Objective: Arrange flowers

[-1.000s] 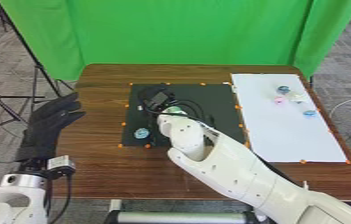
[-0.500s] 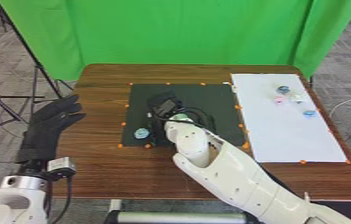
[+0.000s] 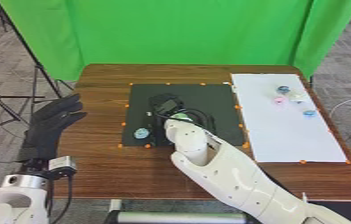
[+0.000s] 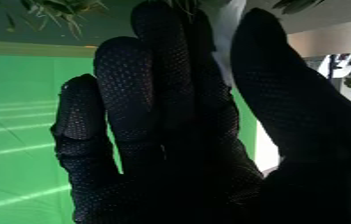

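My left hand point(image 3: 54, 116) is at the left beside the table, its fingers straight and open. My right hand point(image 3: 165, 104) is low over the middle of the black mat point(image 3: 216, 95), with the forearm crossing the mat's lower right part. A light blue flower point(image 3: 142, 133) sits on the mat's lower left. In the right wrist view, my right hand point(image 4: 180, 150) has nearly straight fingers and the thumb apart; a pale translucent piece point(image 4: 227, 42) shows between them, and whether it is touched cannot be told. Green leaves point(image 4: 60, 10) are beyond the fingertips.
On the white sheet point(image 3: 287, 140) at the right stand a dark blue flower point(image 3: 283, 90), a pink one point(image 3: 280, 100), a white one point(image 3: 298, 98) and a light blue one point(image 3: 310, 113). A green curtain point(image 3: 180, 35) hangs behind the table point(image 3: 100, 170).
My right hand has moved a little to the right and toward the table's front edge over the mat, with its forearm shifting too. My left hand has hardly moved.
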`<state>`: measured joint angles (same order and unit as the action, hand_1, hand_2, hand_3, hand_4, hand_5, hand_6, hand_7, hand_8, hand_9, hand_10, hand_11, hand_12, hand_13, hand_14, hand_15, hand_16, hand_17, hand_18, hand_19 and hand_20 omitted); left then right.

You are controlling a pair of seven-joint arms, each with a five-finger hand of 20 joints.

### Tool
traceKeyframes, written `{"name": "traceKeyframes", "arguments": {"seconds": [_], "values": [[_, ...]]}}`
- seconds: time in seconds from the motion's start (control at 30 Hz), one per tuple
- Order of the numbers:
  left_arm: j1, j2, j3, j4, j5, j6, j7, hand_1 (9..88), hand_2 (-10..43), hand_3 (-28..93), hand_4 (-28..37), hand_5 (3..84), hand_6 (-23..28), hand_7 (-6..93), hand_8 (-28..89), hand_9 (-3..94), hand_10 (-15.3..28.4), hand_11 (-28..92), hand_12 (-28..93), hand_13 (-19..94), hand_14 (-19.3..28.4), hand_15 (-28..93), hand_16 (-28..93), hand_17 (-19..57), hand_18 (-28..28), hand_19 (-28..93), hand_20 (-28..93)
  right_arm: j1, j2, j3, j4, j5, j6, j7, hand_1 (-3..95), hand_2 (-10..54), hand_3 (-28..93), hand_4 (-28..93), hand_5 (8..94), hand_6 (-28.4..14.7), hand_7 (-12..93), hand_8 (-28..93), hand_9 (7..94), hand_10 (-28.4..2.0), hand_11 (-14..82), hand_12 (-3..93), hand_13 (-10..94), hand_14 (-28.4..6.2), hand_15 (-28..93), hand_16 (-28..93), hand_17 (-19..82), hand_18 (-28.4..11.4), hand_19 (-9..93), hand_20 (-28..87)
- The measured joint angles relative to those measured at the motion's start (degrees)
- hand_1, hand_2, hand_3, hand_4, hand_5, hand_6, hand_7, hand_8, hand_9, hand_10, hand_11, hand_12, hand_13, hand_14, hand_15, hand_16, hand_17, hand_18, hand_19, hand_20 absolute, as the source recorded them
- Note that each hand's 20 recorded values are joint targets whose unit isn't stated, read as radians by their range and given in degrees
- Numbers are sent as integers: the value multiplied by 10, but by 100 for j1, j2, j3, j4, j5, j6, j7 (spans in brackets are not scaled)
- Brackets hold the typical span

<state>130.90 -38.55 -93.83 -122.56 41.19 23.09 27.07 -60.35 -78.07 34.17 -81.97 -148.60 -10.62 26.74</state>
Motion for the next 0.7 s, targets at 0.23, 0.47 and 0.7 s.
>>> {"name": "traceKeyframes", "arguments": {"seconds": [0.23, 0.47, 0.7], "values": [[49, -4, -26, 0, 0, -3, -10, 258, -35, 898, -253, 386, 52, 240, -146, 324, 157, 370, 99, 210, 209, 621, -124, -115, 186, 512, 111, -6, -2, 5, -23, 28, 0, -21, 328, -95, 852, -283, 653, -12, 253, -154, 685, -123, 356, 191, 593, -99, 734, 197, 301, -201, 916, 257], [52, -7, -30, 0, 18, -21, -56, 257, -38, 904, -259, 386, 49, 247, -152, 319, 153, 374, 92, 208, 207, 619, -126, -114, 184, 509, 116, -15, -23, 27, -111, 118, -103, -43, 312, -95, 865, -283, 628, -29, 244, -150, 649, -140, 357, 192, 567, -114, 745, 193, 281, -209, 904, 272], [52, -21, -30, 0, 46, -57, -104, 257, -38, 905, -259, 386, 49, 248, -152, 318, 153, 376, 90, 207, 205, 617, -126, -114, 184, 507, 118, 4, -36, 18, -133, 186, -159, 22, 309, -95, 872, -283, 613, -40, 236, -146, 631, -149, 358, 189, 557, -118, 750, 187, 277, -212, 898, 284]]}}
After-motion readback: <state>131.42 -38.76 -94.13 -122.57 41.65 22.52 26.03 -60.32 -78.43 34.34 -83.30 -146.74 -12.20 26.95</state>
